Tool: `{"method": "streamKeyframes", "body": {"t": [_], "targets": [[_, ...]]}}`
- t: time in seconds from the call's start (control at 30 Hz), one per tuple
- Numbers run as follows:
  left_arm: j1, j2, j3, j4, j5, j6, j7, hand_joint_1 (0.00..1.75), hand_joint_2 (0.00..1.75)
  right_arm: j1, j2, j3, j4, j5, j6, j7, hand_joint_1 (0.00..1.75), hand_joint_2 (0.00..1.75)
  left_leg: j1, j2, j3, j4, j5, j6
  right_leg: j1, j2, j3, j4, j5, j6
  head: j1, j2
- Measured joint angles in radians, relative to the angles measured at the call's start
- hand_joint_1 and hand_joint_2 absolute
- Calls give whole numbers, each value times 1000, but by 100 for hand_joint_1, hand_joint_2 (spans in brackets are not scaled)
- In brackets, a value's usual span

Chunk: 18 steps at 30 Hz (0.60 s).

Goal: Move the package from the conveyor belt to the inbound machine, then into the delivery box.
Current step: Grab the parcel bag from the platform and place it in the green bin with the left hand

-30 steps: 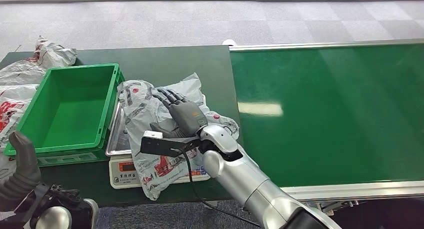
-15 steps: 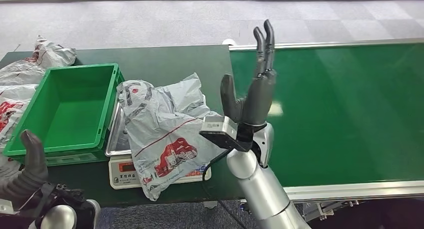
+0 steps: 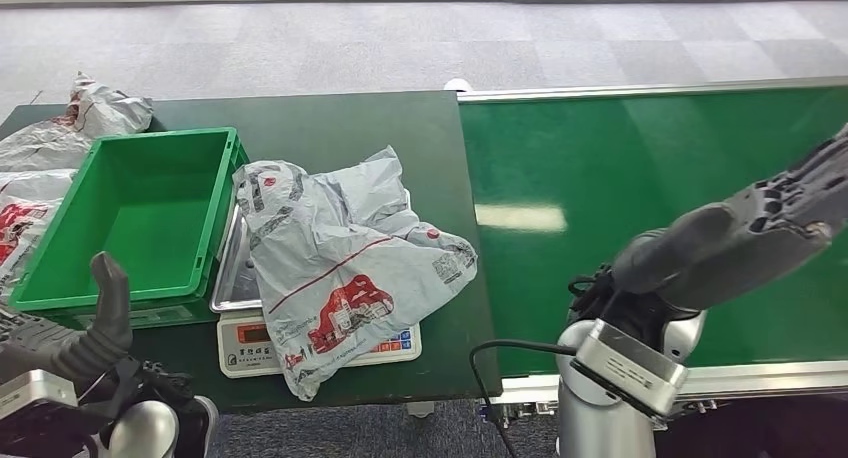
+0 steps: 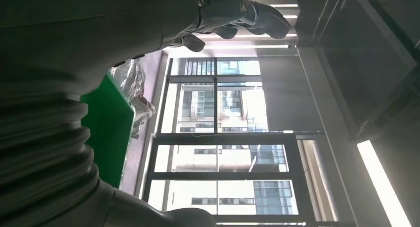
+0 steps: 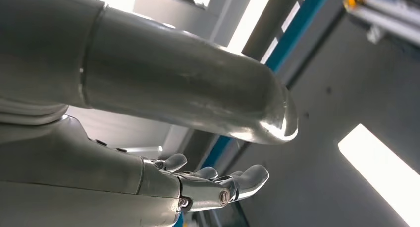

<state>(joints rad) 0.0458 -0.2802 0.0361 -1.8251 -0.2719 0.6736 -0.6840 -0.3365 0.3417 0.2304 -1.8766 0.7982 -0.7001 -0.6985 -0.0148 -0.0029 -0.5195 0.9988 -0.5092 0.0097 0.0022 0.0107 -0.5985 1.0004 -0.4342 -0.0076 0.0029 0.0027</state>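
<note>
Grey package [image 3: 345, 268] draped over inbound machine [image 3: 318, 343], beside green delivery box [image 3: 125, 218]. Right hand [image 3: 745, 233] raised over conveyor belt [image 3: 650, 178], fingers extended, holding nothing. Left hand [image 3: 85, 328] low beside box, loosely spread, holding nothing.

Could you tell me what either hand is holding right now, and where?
Nothing: the right hand is over the belt, the left hand is empty, and the package lies on the scale.

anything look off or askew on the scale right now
Yes. The grey package lies crumpled and skewed across the scale, draping over its front and right edges and covering part of the front panel. Neither the right hand nor the left hand touches it. The green box is empty.
</note>
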Motion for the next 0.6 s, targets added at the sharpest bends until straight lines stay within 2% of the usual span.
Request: {"method": "streamKeyframes", "body": {"t": [0.17, 0.27, 0.4, 0.6], "targets": [[-85, 48, -97, 212, -346, -207, 160, 0, 175, 20, -4, -25, -124, -23, 0, 0, 0, 0, 0, 1, 0, 0, 0, 0, 0, 0, 1, 0, 0, 0, 0, 0], [-147, 63, -153, 341, -471, -280, 212, 0, 175, 23, -6, -25, -152, -33, 1, 1, 0, 0, -1, 5, 0, 0, 0, 0, -1, 4, 0, 0, 1, 1, 0, 0], [-223, 75, -217, 505, -570, -349, 254, 0, 175, 23, -6, -25, -156, -47, 2, 4, 0, 0, -1, 4, 0, 0, 0, 0, -1, 4, 0, 0, 1, 1, 0, 0], [-290, 79, -279, 670, -599, -417, 245, 0, 175, 23, -6, -24, -150, -76, 3, 0, 0, 0, -1, 4, 0, 0, 0, 0, -1, 4, 0, 0, 1, 0, 0, 0]]}}
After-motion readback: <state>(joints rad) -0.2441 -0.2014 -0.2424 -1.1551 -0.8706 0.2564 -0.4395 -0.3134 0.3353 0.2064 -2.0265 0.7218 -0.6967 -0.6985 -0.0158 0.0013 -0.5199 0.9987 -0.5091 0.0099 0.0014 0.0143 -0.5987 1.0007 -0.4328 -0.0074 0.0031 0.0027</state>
